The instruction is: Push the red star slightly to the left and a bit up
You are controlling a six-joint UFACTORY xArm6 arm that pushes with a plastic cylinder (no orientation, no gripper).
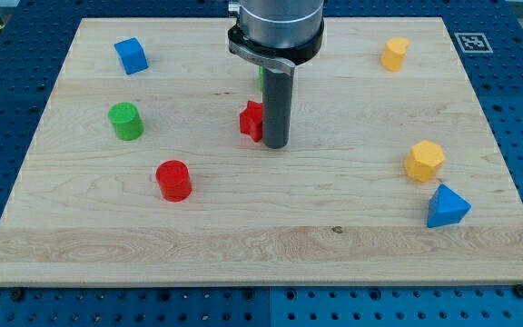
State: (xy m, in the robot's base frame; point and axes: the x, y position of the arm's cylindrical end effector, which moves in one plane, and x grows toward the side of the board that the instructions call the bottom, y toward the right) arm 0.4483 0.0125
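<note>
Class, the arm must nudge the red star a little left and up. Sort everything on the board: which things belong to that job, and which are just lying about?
Belongs to the job:
red star, partly hidden behind the rod
my tip, touching the star's right side

Just lying about:
red cylinder
green cylinder
blue cube
blue pyramid
yellow block
yellow block at the view's top right
green block behind the rod, mostly hidden

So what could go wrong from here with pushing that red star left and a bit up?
My tip sits against the red star at its lower right, hiding part of it, so an off-centre push may spin it or let it slip off. Pushed too far left, it could reach the green cylinder.
</note>
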